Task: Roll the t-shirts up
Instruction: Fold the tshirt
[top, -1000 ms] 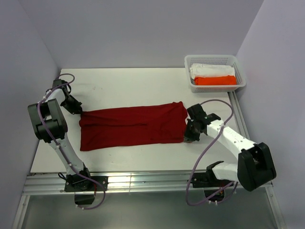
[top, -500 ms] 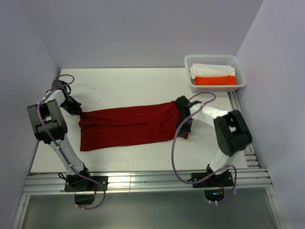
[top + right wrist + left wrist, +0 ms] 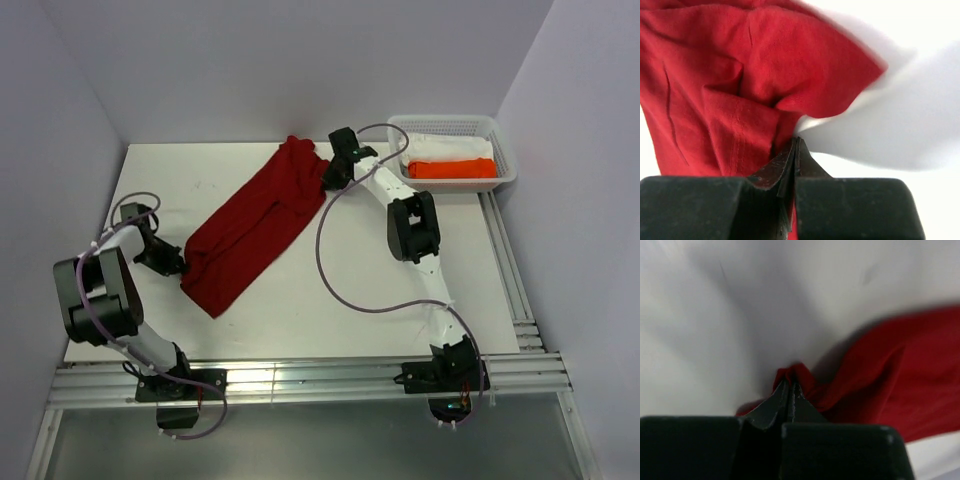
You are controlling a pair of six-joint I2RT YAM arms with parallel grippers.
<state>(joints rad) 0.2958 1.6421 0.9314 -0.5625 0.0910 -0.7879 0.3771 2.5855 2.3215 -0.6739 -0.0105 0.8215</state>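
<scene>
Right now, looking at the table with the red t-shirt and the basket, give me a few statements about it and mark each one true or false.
1. The t-shirt stretches slantwise across the table, not rolled. True.
2. The left gripper hangs open above the cloth. False: it is shut on the t-shirt's near left end.
3. The right gripper is shut on the t-shirt's far end. True.
4. The basket is empty. False: it holds an orange bundle and a white cloth.
</scene>
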